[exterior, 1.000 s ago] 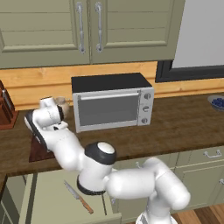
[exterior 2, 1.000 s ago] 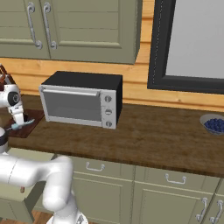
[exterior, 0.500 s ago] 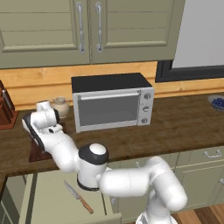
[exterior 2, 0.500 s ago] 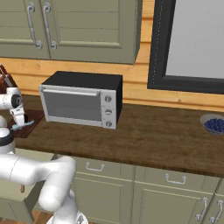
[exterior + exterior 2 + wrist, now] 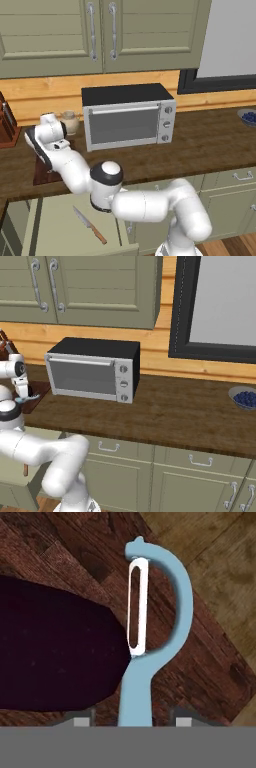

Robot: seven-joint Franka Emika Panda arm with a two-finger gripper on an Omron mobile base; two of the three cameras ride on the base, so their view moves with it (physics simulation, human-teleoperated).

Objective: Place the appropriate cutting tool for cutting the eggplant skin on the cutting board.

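peeler point(image 5: 150, 647) on cutting board point(image 5: 65, 557), between end effector point(image 5: 131, 721) fingertips

Light blue peeler point(image 5: 150, 677) with a white blade; near-black purple eggplant point(image 5: 50, 647); dark reddish-brown cutting board point(image 5: 75, 552).

The cutting board point(image 5: 41, 170) lies on the desk point(image 5: 200, 145), left of the toaster oven point(image 5: 129, 116). On the board, in the hand view, the peeler point(image 5: 150, 642) lies just beside the eggplant point(image 5: 50, 652), touching it. A knife block point(image 5: 6, 127) stands at the desk's far left, a jar point(image 5: 70, 121) between it and the oven. A knife point(image 5: 90, 225) lies in the open drawer point(image 5: 75, 225) below. A bowl point(image 5: 245, 398) sits far right.
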